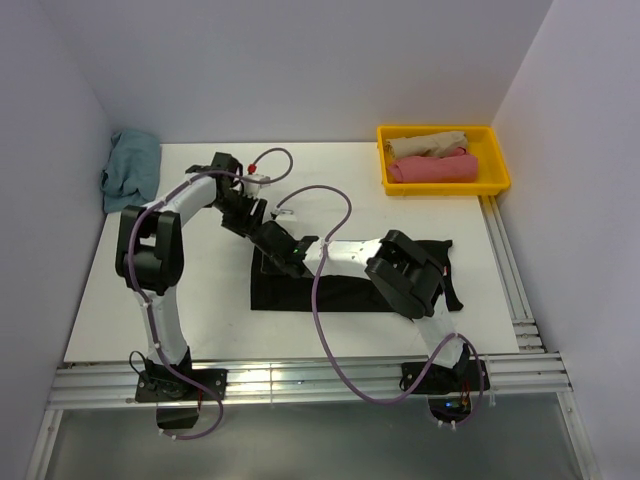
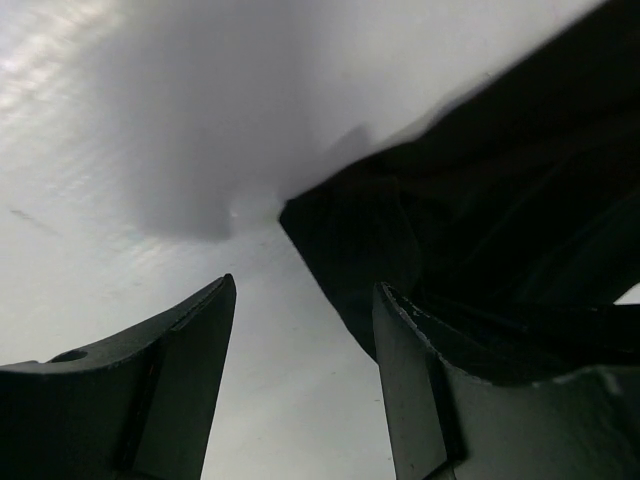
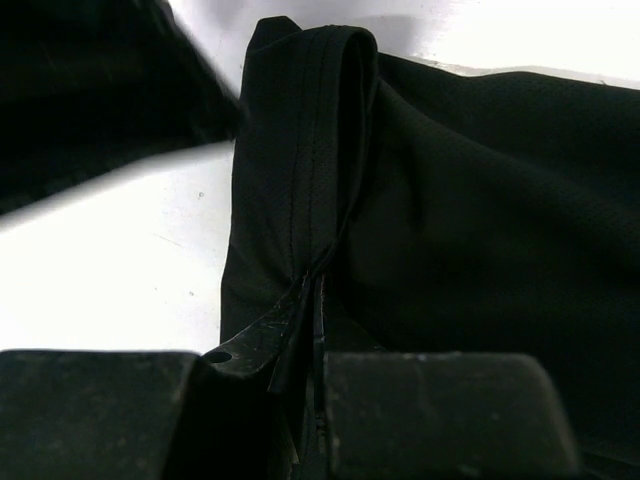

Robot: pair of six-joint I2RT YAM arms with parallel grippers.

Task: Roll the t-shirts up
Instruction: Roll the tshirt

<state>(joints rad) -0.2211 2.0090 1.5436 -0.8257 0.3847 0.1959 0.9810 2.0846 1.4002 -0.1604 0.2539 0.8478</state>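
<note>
On the white table [image 1: 200, 300], seen from my remote station, a crumpled dusty-blue cloth t-shirt [image 1: 130, 170] lies in the far left corner, well apart from the work. Next comes the left gripper [image 2: 305, 290], jaws wide with bare tabletop and a bit of black cloth between them. It hovers just beside the far left corner of the large black soft-cloth t-shirt [image 1: 350, 290] and holds nothing.

Close to its right, the right gripper [image 3: 315, 300] is pinched narrow on a doubled fold of that black shirt's left edge, and the hem rises from its jaws in a loop. The shirt itself lies flattened in a long band across the middle of the table, from the grippers rightward past the right arm.

As I judge it, the step in hand is starting the roll from this left edge. To do it well, I would have the left claw take the same edge at its far corner, level with the right one. Then I would keep the hem taut between them and turn both evenly, so the roll begins tight and straight rather than skewed.

At the far right corner, a yellow plastic rectangular bin [image 1: 497, 160] holds two finished rolls side by side: a beige shirt roll [image 1: 425, 144] behind and a pink shirt roll [image 1: 432, 168] in front.
</note>
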